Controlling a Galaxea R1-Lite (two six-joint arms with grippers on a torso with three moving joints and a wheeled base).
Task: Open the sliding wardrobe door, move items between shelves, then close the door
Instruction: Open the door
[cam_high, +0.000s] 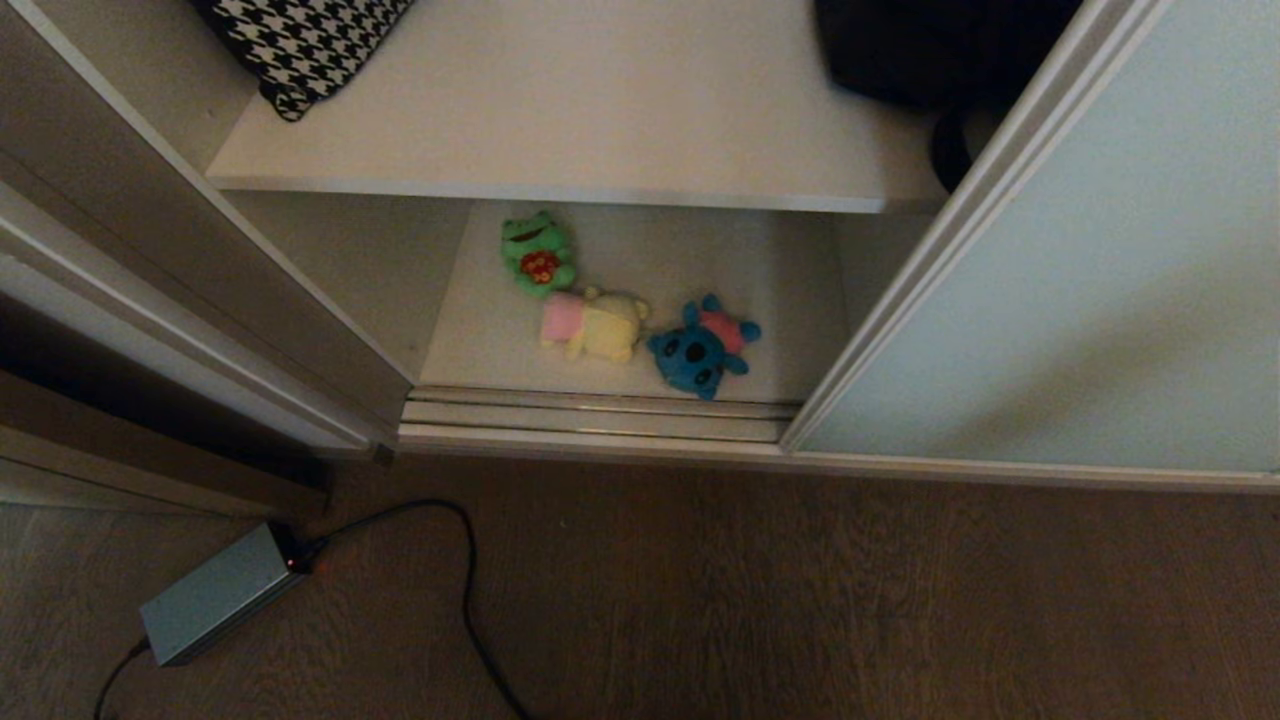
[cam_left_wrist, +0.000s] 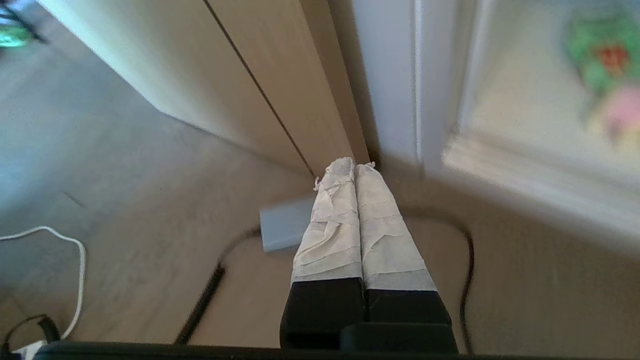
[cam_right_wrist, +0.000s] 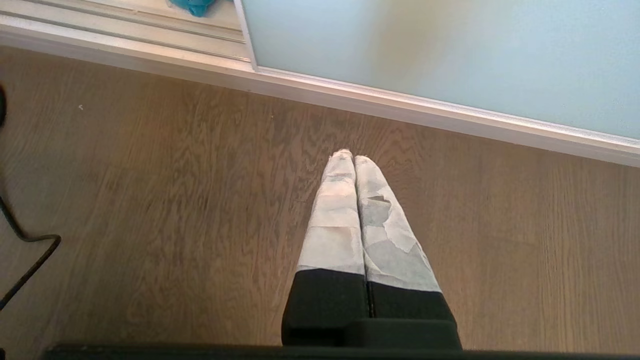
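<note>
The sliding wardrobe door, frosted pale blue-green glass, stands slid to the right, and the wardrobe is open. On the lower shelf lie a green frog plush, a pale yellow plush with a pink part and a blue plush with a pink back. The upper shelf is bare in its middle. Neither arm shows in the head view. My left gripper is shut and empty, low over the floor outside the wardrobe's left corner. My right gripper is shut and empty above the floor before the door.
A grey power brick with a black cable lies on the wood floor at the left. A houndstooth fabric item sits at the upper shelf's back left, dark items at its back right. The door track runs along the wardrobe's front.
</note>
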